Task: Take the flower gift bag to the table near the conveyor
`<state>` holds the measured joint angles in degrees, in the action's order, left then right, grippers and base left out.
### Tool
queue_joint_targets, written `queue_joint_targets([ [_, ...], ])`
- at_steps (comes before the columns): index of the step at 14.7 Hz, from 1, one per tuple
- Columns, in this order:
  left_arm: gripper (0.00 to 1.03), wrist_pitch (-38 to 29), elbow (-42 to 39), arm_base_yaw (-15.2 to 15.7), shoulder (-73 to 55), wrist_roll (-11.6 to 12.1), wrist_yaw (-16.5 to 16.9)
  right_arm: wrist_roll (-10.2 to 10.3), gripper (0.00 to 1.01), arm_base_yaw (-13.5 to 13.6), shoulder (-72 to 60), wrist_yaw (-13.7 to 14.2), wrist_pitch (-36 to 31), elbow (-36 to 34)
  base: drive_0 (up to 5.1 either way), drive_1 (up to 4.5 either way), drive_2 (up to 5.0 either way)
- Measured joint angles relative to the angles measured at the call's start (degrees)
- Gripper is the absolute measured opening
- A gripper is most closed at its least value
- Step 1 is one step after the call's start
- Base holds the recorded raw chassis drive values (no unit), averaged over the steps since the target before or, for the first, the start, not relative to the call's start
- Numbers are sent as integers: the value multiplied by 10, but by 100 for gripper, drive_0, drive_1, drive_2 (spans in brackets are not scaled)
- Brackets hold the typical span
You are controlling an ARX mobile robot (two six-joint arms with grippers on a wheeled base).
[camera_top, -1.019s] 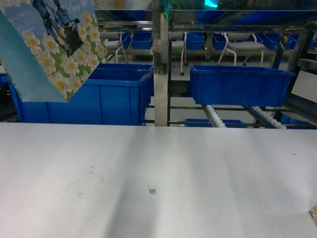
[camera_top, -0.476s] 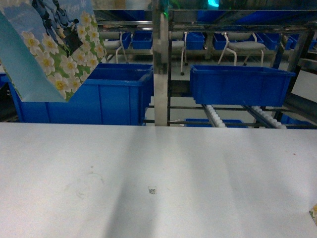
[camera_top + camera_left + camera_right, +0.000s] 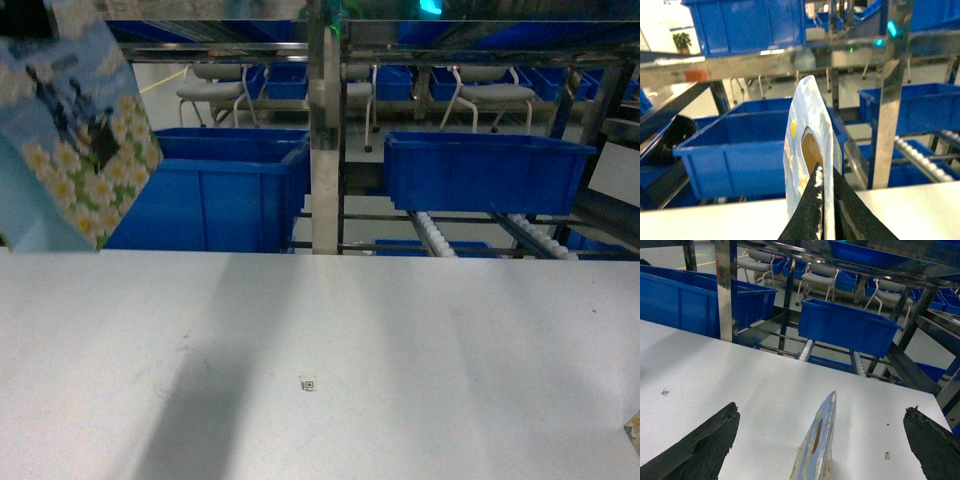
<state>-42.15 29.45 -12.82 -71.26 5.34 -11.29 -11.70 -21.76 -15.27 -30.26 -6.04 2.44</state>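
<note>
The flower gift bag (image 3: 75, 130), pale blue with white daisies, hangs tilted at the far left, above the back edge of the white table (image 3: 400, 330). In the left wrist view my left gripper (image 3: 825, 172) is shut on the bag's top edge (image 3: 810, 130). Only the gripper's fingertips show in the head view. My right gripper (image 3: 820, 407) stands wide open low over the table (image 3: 740, 370). Between its fingers, touching neither, rises the thin top edge of a second pale blue bag (image 3: 817, 450). The conveyor's white rollers (image 3: 435, 235) slope behind the table.
Two large blue bins (image 3: 230, 190) (image 3: 485, 170) sit behind the table's far edge, split by a steel post (image 3: 325, 130). A small black code mark (image 3: 308, 384) lies mid-table. A corner of the second bag (image 3: 633, 428) shows at the right edge.
The flower gift bag has swung left and a little lower, now partly cut off by the left edge of the head view. Its shadow on the table has shifted left too.
</note>
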Motion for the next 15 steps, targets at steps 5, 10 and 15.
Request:
queue_joint_targets([
  [5, 2, -316, -238, -26, -239, -71, -141, 0, 98, 0, 0, 0, 0, 0, 0, 0, 0],
  [10, 2, -330, -263, -59, -323, -99, -194, 0, 98, 0, 0, 0, 0, 0, 0, 0, 0],
  [15, 2, -329, -263, -57, -322, -106, -186, 0, 98, 0, 0, 0, 0, 0, 0, 0, 0],
])
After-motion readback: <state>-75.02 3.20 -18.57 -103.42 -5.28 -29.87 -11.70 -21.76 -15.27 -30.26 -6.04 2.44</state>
